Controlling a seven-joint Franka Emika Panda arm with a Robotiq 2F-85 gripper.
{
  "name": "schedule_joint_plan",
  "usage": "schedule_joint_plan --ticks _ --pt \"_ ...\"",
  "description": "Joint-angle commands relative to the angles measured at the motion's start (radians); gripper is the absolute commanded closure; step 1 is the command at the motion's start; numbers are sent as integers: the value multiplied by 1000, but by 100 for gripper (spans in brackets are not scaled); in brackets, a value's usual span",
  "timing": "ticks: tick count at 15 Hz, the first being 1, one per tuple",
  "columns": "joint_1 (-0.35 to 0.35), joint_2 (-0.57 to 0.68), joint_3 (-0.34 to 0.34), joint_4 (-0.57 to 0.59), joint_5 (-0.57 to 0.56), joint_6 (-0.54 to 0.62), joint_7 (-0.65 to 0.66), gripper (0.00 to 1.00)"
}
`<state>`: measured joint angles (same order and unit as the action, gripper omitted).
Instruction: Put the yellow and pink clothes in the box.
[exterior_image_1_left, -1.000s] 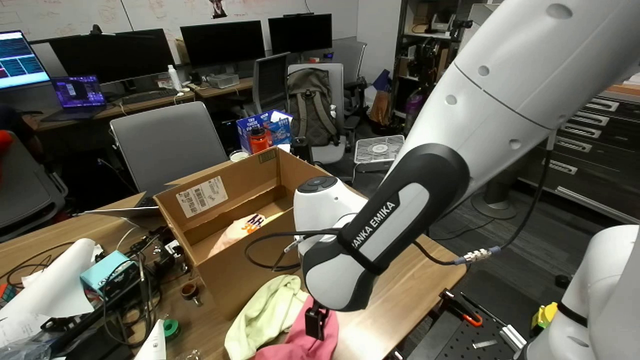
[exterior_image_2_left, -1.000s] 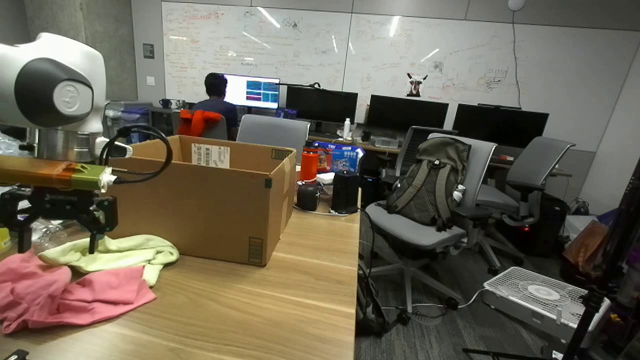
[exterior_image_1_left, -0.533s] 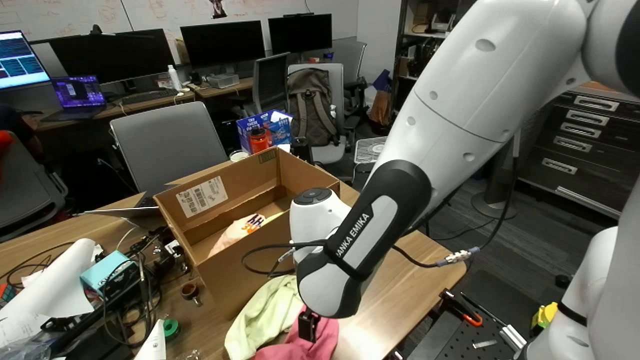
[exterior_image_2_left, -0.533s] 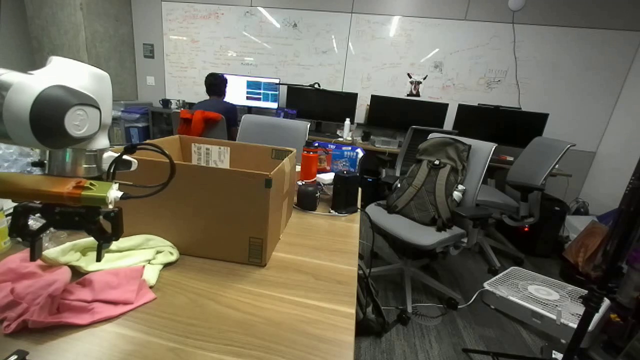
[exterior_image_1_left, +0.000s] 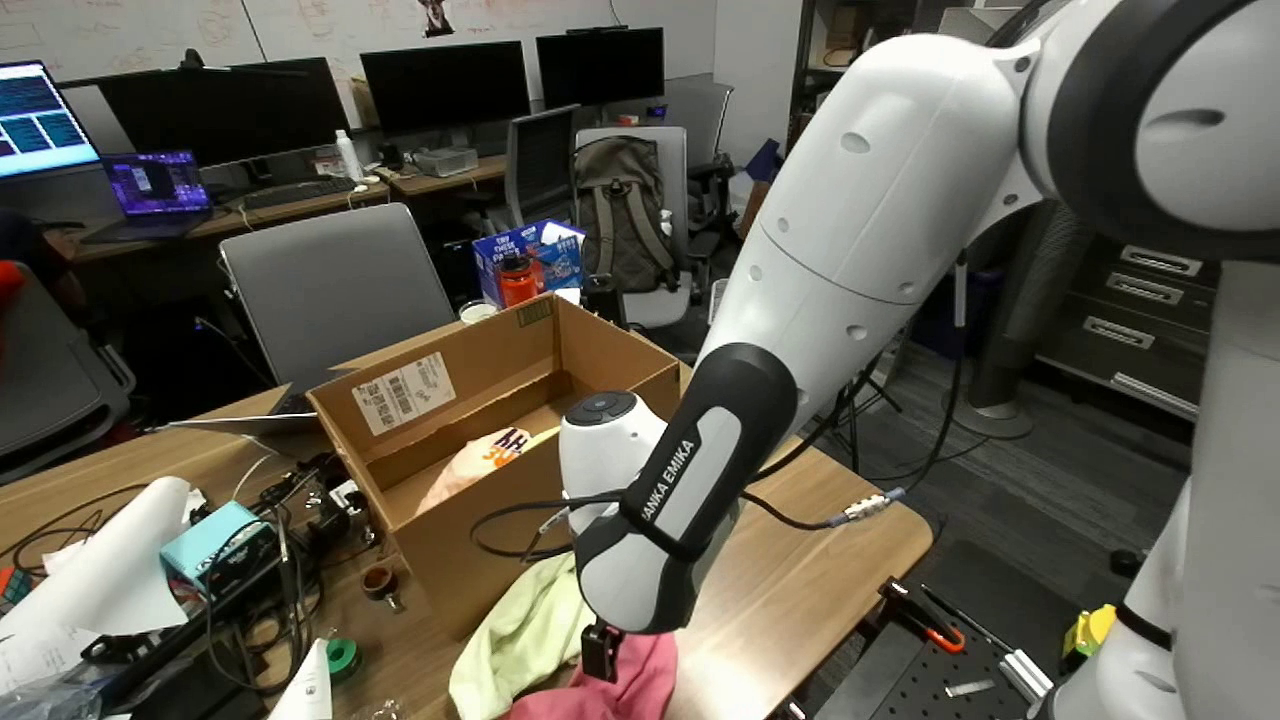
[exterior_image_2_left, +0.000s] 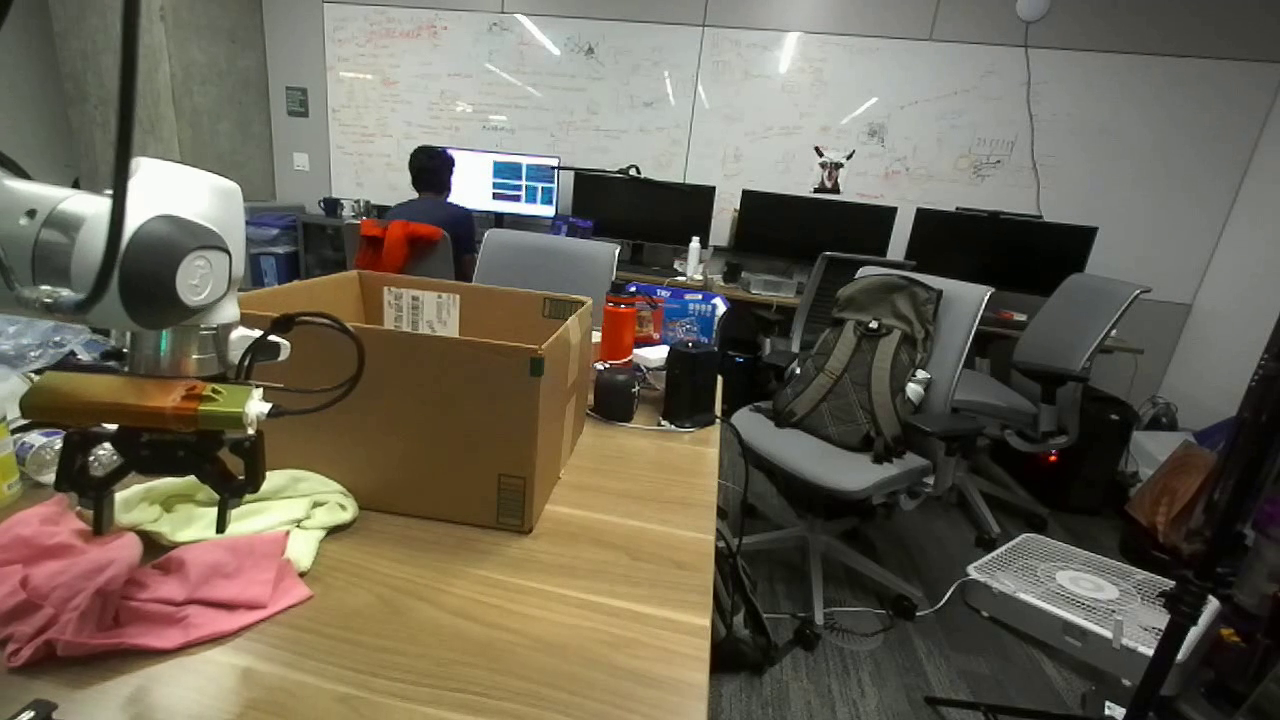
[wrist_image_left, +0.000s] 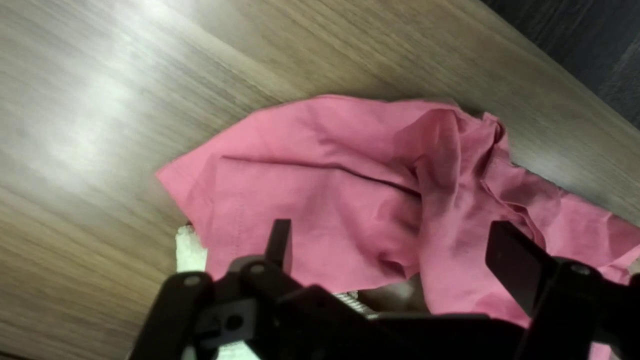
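Two black, blunt-tipped fingers (wrist_image_left: 281, 242) stand wide apart on the black two-finger gripper (exterior_image_2_left: 163, 518), pointing down over the wood-grain worktop (exterior_image_2_left: 470, 620), just outside the tall brown cardboard box (exterior_image_2_left: 410, 430). The crumpled pink cloth (wrist_image_left: 325, 210) lies below them: in the wrist view a stretch of it fills much of the gap between the fingers, and more runs out past each of them. Whether either tip touches the fabric, I cannot tell from these angles. On the worktop, the pink cloth lies outside the box, farther from its long wall than the pale yellow-green cloth (exterior_image_2_left: 290, 500), which rests just beside that wall. In the wrist view, a little of the yellow-green cloth shows along the edge of the pink one. Inside the box, in an exterior view, lies a pale peach cloth (exterior_image_1_left: 465, 475) with purple and orange lettering. Near one corner of the box, outside it, stands an orange bottle (exterior_image_2_left: 618, 335) with a black cap. Well apart from the box, an olive-grey backpack (exterior_image_2_left: 860, 370) with long straps sits on a grey office chair (exterior_image_2_left: 830, 468) in both exterior views.
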<state>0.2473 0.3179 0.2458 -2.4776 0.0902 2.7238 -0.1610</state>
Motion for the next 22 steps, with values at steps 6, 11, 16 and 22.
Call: schedule_joint_plan --ticks 6,11,16,22 --pt "1 74 4 33 -62 30 37 0" --pt "1 87 9 34 -62 29 42 0" --pt "-1 109 12 33 -59 43 40 0" --pt "-13 150 25 46 -46 67 31 0"
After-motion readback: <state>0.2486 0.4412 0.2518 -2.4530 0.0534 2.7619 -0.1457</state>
